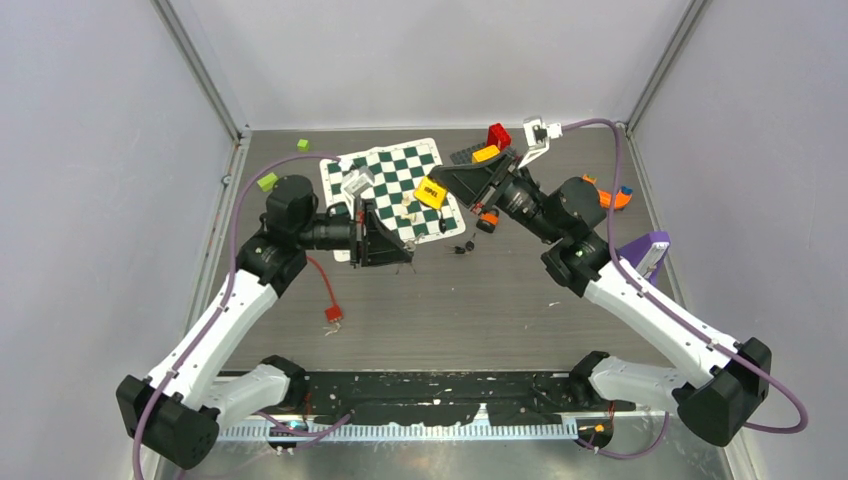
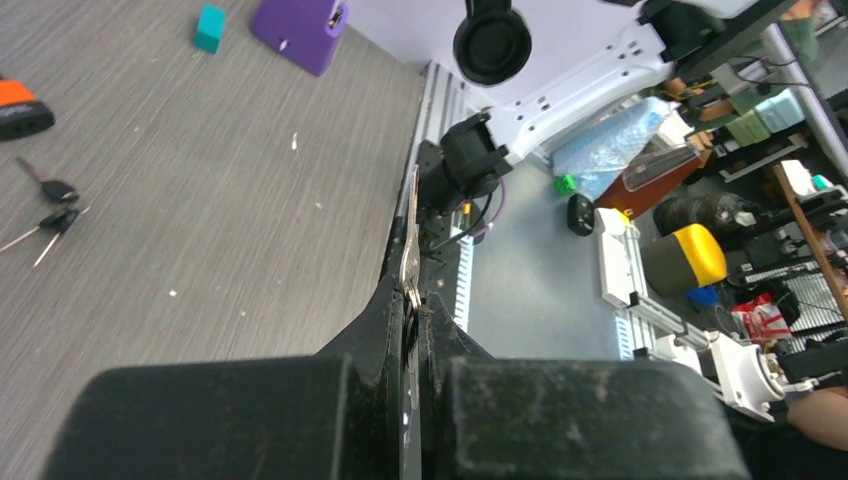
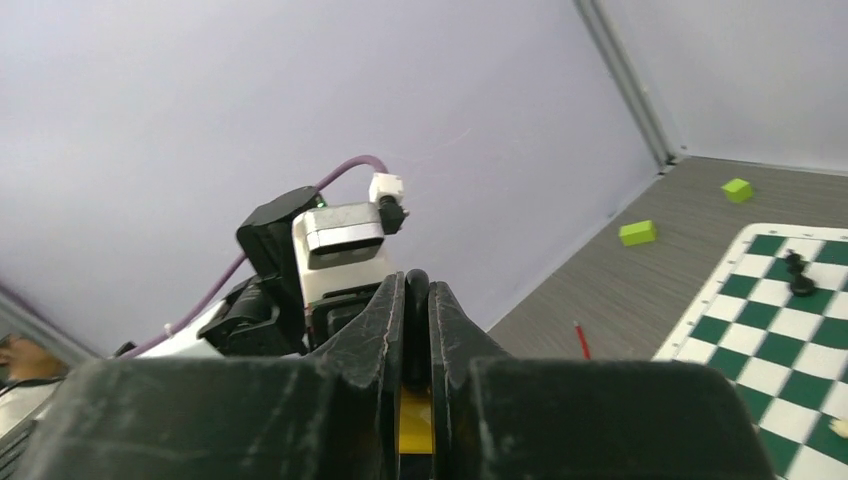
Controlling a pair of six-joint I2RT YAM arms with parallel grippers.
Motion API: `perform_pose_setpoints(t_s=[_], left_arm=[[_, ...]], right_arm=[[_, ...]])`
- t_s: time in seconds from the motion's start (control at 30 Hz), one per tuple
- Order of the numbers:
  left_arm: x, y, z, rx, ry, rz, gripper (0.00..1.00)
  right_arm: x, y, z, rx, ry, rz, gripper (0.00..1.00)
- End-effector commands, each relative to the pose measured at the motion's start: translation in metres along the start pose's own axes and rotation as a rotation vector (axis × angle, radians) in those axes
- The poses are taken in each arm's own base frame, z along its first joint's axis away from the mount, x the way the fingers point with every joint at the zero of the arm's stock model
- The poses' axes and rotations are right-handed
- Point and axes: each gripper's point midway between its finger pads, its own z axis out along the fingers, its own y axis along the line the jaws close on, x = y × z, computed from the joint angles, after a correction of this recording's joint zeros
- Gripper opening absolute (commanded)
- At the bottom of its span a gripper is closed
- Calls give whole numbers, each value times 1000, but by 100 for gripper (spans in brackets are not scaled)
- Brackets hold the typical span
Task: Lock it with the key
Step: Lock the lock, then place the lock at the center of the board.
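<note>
**Top and wrist views.** The yellow padlock (image 1: 431, 192) bears dark print. We see the right gripper (image 3: 417, 290) with its fingers (image 3: 372, 325) drawn almost together, clamping the padlock's black shackle between them. In the top view the padlock lies over the right edge of the chessboard (image 1: 385, 165). The left gripper (image 2: 410, 300) has its fingers (image 2: 375, 320) pressed shut on a flat metal key (image 2: 409, 250), whose blade juts past the tips. It sits at the board's near edge, apart from the padlock. Loose keys (image 2: 50, 190) with black heads lie on the table (image 2: 230, 200).
</note>
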Motion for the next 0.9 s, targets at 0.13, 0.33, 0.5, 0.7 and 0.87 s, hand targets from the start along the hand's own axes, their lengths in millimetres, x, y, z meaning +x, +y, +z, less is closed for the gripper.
perform_pose_setpoints(t_s=[0.13, 0.33, 0.5, 0.7, 0.87], left_arm=[[22, 65, 12, -259, 23, -122, 0], [43, 86, 82, -207, 35, -161, 0], [62, 111, 149, -191, 55, -197, 0], [81, 126, 230, -156, 62, -280, 0], [133, 139, 249, -209, 187, -290, 0]], right_arm=[[-38, -67, -32, 382, -125, -83, 5], [1, -170, -111, 750, -76, 18, 5], [42, -220, -177, 942, -3, 58, 5], [80, -251, -219, 1041, 102, 113, 5], [90, -256, -245, 1115, 142, 103, 5]])
